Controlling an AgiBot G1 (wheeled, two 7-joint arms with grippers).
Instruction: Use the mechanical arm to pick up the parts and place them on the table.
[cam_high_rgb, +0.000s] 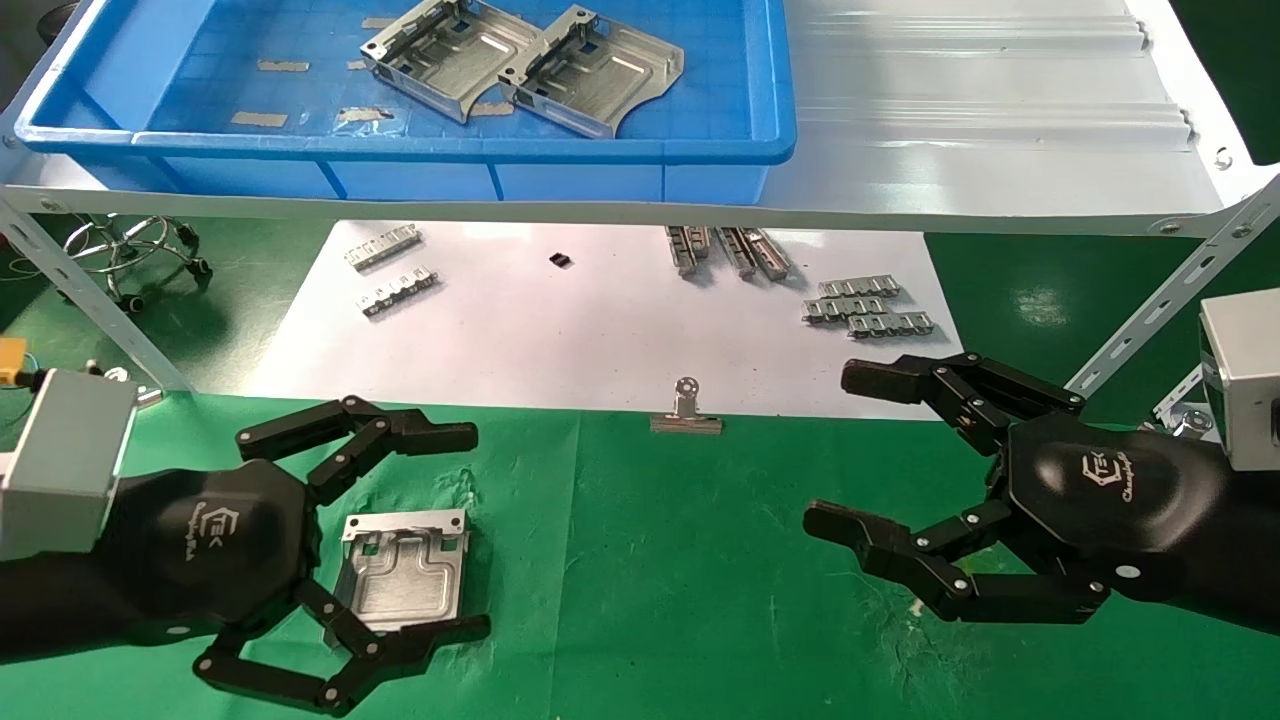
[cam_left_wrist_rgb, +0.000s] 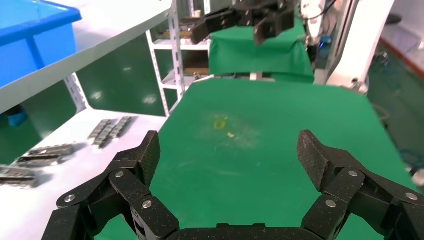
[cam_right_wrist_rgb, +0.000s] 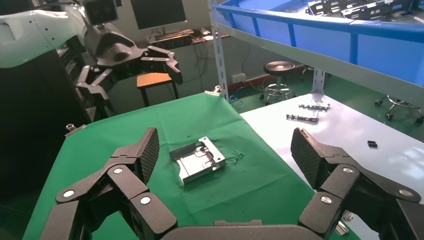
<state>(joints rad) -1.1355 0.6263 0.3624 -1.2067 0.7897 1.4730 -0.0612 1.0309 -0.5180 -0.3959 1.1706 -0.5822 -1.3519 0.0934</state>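
Note:
One silvery part (cam_high_rgb: 405, 570) lies flat on the green table (cam_high_rgb: 660, 600), well below my raised left gripper (cam_high_rgb: 475, 532), which is open and holds nothing. The right wrist view shows the same part (cam_right_wrist_rgb: 197, 160) apart from any finger. Two more parts (cam_high_rgb: 450, 55) (cam_high_rgb: 590, 70) lie in the blue bin. My right gripper (cam_high_rgb: 835, 448) is open and empty over the cloth at the right. In the left wrist view my left gripper (cam_left_wrist_rgb: 230, 150) is open over bare green cloth (cam_left_wrist_rgb: 260, 150). In the right wrist view my right gripper (cam_right_wrist_rgb: 225, 142) is open.
The blue bin (cam_high_rgb: 400, 150) stands on a grey metal shelf (cam_high_rgb: 980, 120) above the table's far side. A white sheet (cam_high_rgb: 560, 340) carries toothed metal strips (cam_high_rgb: 868, 305) (cam_high_rgb: 385, 245) and a small black piece (cam_high_rgb: 561, 260). A binder clip (cam_high_rgb: 686, 412) lies at its front edge.

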